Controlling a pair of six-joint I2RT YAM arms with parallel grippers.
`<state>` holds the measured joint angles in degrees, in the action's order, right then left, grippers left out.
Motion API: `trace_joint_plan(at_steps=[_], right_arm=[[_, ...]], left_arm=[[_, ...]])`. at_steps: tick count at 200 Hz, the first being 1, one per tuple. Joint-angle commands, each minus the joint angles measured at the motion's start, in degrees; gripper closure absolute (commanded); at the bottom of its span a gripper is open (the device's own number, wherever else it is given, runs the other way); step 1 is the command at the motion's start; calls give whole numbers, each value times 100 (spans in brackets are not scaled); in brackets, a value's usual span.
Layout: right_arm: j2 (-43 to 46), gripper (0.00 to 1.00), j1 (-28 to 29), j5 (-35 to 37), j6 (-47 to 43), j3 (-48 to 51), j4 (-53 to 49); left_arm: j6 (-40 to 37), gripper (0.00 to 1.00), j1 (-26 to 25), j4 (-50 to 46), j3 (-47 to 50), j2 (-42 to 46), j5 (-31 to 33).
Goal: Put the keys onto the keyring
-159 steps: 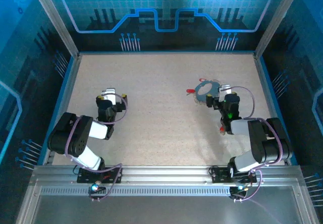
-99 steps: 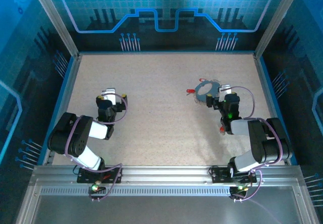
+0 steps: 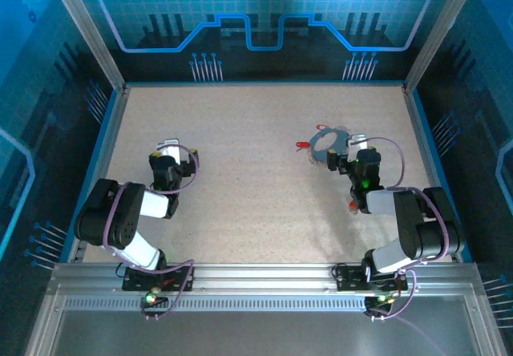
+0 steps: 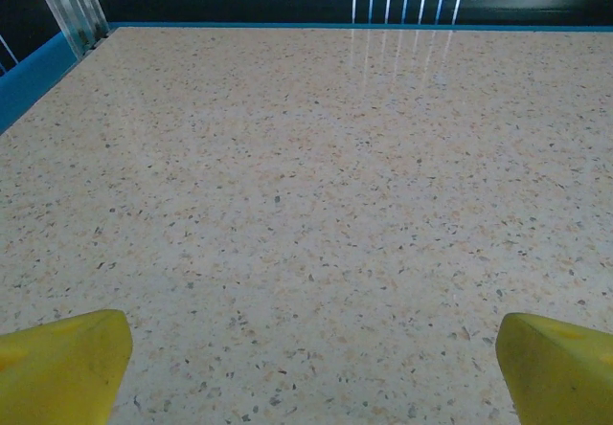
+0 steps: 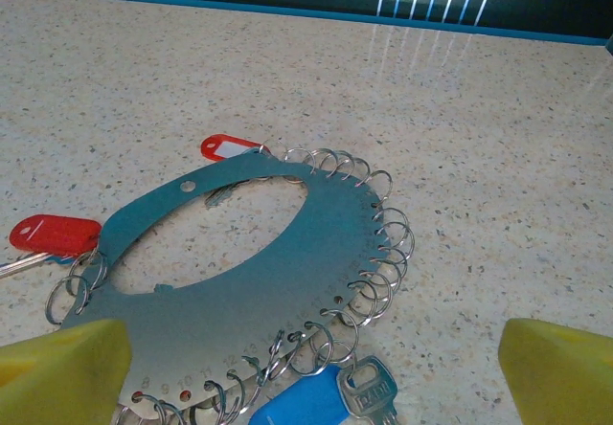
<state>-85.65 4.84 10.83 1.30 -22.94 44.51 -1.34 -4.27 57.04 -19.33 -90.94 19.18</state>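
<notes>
Through the right wrist camera, the keyring (image 5: 287,291) runs off the bottom edge, its near-left rim tucked behind a yellow fingertip (image 5: 57,368) of the right gripper (image 5: 306,377). The blue tag (image 5: 302,404) and silvery key (image 5: 372,391) are cut by that same edge, and the blade under the red tag (image 5: 53,234) slips off the left side. The left gripper (image 4: 306,368) has its yellow fingertips (image 4: 62,363) cropped to wedges in the bottom corners. From above, the small rings along the keyring's rim are too tiny to count, and a red speck (image 3: 353,205) beside the right arm is too small to name.
</notes>
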Motion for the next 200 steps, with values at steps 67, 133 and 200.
trace_joint_plan(at_steps=[67,133,200], right_arm=[[2110,0,-191,222,124,-497,-2242],[1258,0,-606,543,2739,-2535,-5446],[-1894,1,-538,476,2206,-5259,-7783]], left_arm=[[-63,1,-499,-3334,-1191,2614,-66],[699,1,-276,-5977,-3365,2934,-1533],[1156,1,-267,-6518,-3397,2087,-1489]])
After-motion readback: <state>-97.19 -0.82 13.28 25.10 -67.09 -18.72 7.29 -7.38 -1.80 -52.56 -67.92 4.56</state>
